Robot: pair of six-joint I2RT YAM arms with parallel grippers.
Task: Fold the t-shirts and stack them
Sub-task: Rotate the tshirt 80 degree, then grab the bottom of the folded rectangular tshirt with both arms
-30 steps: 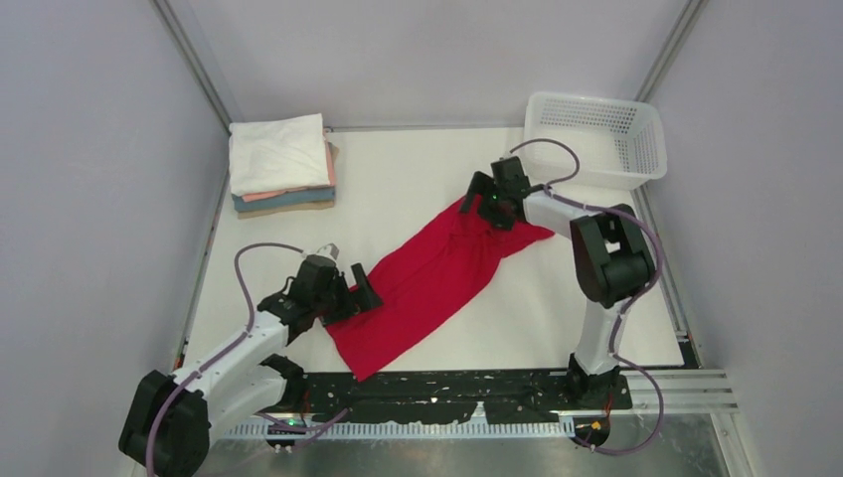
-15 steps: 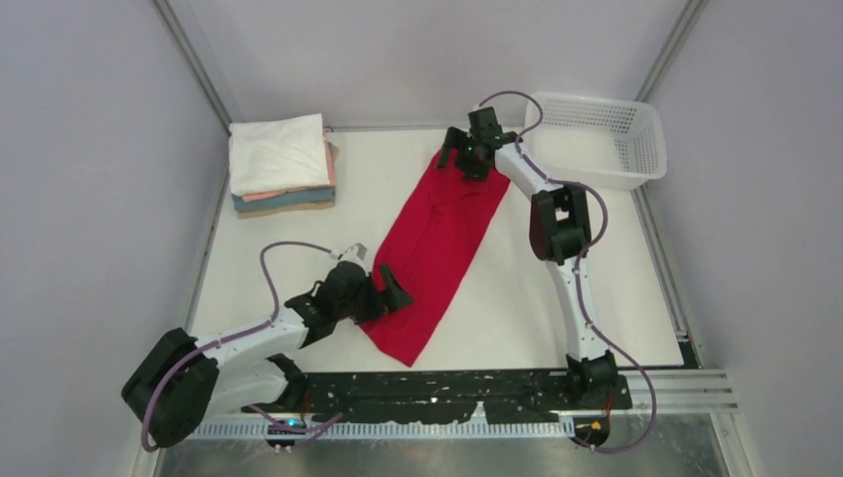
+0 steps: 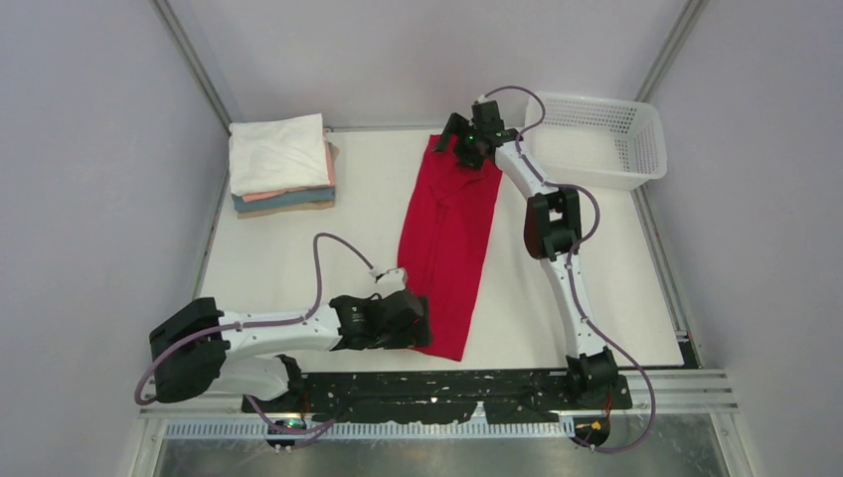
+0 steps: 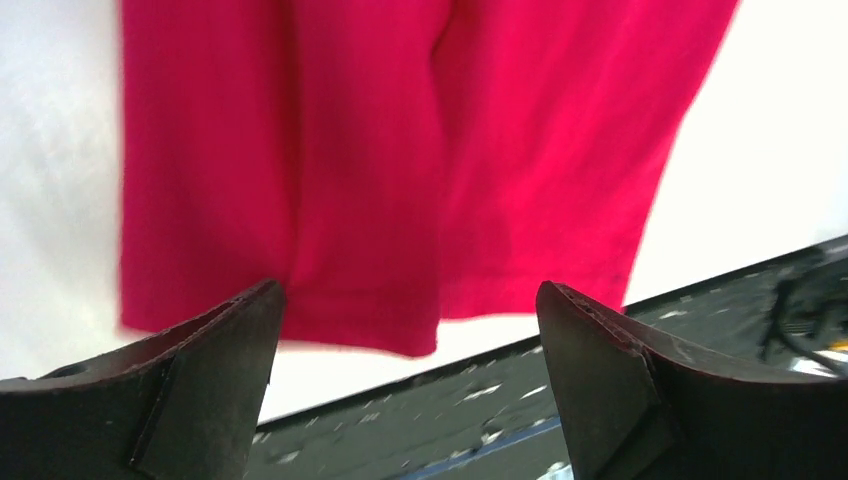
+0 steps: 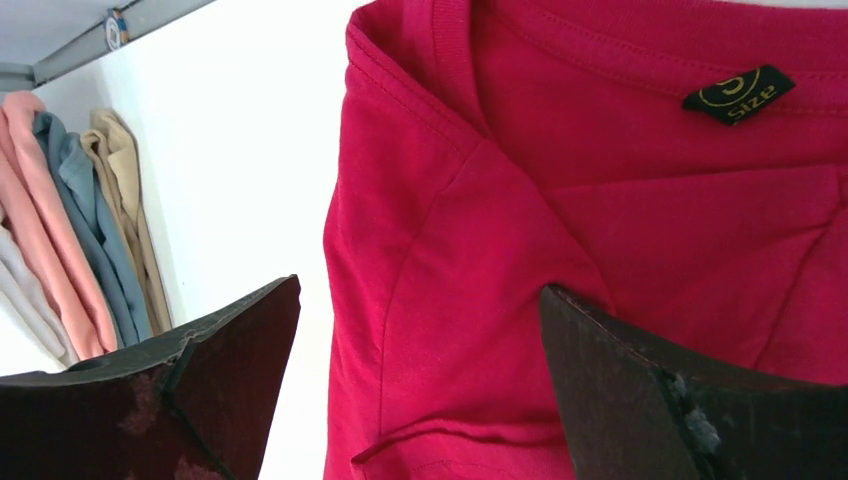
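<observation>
Over the last second the plain bright red cloth t-shirt [image 3: 447,248] had swung from a slant to lie nearly straight on the white counter [image 3: 298,268], collar far and hem near. My right arm had stretched to the far end and my left had swept in to the near hem.

From the top camera, a stack of folded shirts [image 3: 281,164], white on top with salmon pink, teal and tan beneath, sat in the far left corner, well apart from the red one. The white plastic mesh basket [image 3: 596,139] stood at the far right. The left fingers [image 3: 416,326] were at the hem and the right fingers [image 3: 459,149] at the collar.

Through the left wrist camera the fingers stood spread wide and pinched nothing, with the red hem just beyond them.

Through the right wrist camera the fingers were likewise wide apart over the shoulder and collar, near the black size label [image 5: 738,95].

I judged four shirts done. The red one was only a long strip and still needed folding crosswise and carrying to the stack.
</observation>
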